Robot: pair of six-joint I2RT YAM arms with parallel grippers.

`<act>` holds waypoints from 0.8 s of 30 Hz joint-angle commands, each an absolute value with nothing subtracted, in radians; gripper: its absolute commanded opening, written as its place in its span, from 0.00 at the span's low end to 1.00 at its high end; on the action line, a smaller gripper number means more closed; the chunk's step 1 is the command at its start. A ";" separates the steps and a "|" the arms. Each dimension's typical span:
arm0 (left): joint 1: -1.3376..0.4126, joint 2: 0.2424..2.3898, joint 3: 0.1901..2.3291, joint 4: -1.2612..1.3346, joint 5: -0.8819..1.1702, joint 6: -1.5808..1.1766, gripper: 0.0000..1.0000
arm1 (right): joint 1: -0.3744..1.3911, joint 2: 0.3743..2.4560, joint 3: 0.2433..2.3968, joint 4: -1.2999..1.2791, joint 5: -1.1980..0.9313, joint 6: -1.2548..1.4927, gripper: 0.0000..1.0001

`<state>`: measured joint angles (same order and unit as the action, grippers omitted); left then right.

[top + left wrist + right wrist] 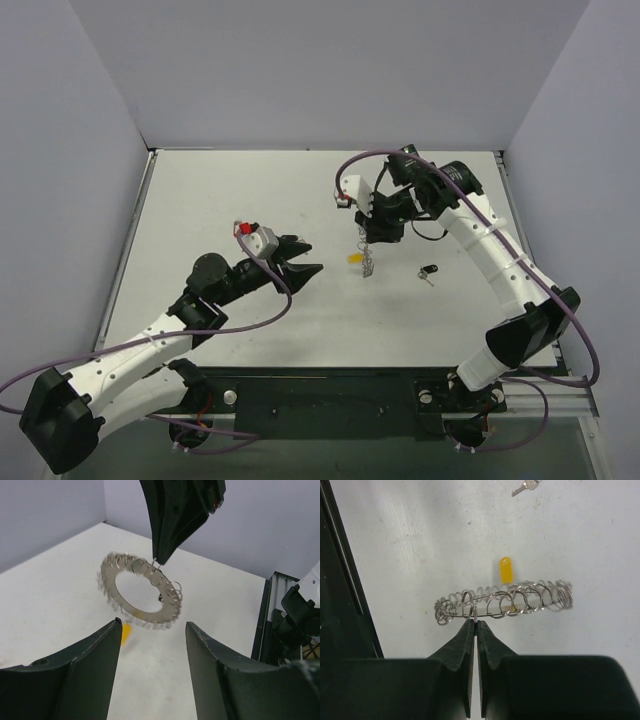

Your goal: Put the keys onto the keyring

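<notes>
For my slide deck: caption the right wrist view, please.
Right claw pinches the keyring above the table, a yellow key tag lying just beyond it.

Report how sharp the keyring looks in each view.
Left wrist: keyring smeared by blur, its small rings merging into a solid band. Right wrist: keyring rings crisp, yellow tag beyond slightly soft. Top external: keyring too tiny for detail.

The whole table [250, 190] is viewed from high above its near edge, while the keyring [107, 578] is shared close-up by both wrist views, left nearly level across, right steeply downward.
</notes>
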<state>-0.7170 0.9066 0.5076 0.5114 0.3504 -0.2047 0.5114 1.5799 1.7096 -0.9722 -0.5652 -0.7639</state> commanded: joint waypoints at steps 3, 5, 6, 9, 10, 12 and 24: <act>-0.713 0.978 0.636 0.595 0.426 -0.097 0.60 | 0.620 1.532 1.815 -1.161 -0.450 -1.020 0.00; -0.713 1.014 0.656 0.600 0.440 -0.087 0.56 | 0.641 1.534 1.834 -1.172 -0.439 -1.032 0.00; -0.713 1.029 0.664 0.604 0.448 -0.081 0.53 | 0.652 1.543 1.848 -1.181 -0.442 -1.023 0.00; -0.712 1.089 0.673 0.641 0.485 -0.078 0.44 | 0.666 1.560 1.899 -1.201 -0.463 -0.983 0.00; -0.712 1.098 0.669 0.659 0.500 -0.086 0.43 | 0.667 1.568 1.913 -1.203 -0.475 -0.976 0.00; -0.713 1.123 0.655 0.715 0.534 -0.101 0.41 | 0.670 1.580 1.934 -1.213 -0.498 -0.956 0.00; -0.733 1.186 0.626 0.839 0.471 -0.149 0.24 | 0.699 1.634 2.016 -1.247 -0.555 -0.884 0.00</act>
<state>-0.7200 1.1629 0.6239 0.7643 0.4797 -0.1452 0.6891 1.6260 1.9598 -1.2022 -0.5087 -0.9230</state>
